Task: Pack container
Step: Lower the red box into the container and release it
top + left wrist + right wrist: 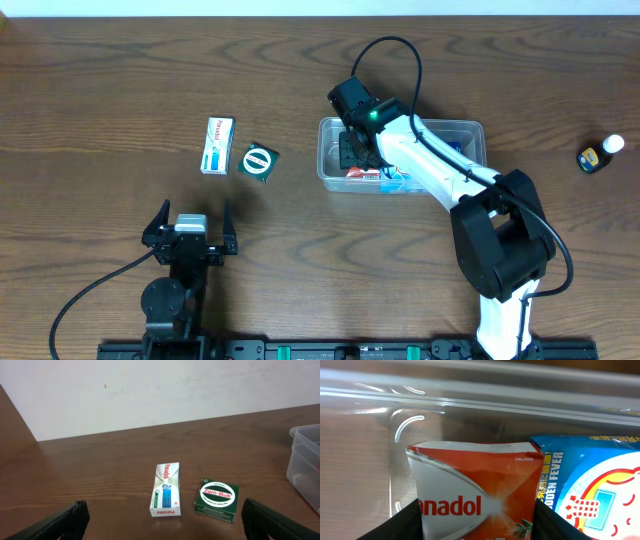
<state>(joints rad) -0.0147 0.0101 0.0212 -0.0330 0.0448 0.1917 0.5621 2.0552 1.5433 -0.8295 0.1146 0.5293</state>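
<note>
Reaching down into the left end of the container (455,123), the right gripper (352,153) has its fingers (402,526) opening at both sides of a red Panadol box (477,485), letting go of it; the wrist view shows that box upright against the clear wall, with a blue fever-patch box (590,485) touching its right side, also inside the container. The container itself sits on the wooden table (120,70), right of centre in the overhead view; its long side runs left to right. Left of the container and well apart from it lies a white-and-blue Panadol box (217,145); a green Zam-Buk box (259,161) lies between that box and the container, just beside the Panadol. Far to the right of the container stands a small dark bottle with a white cap (600,154). The left gripper (193,222) rests nearer the table's front edge than the container, pointing toward the two loose boxes; its fingers (60,522) are spread wide with nothing between them.
</note>
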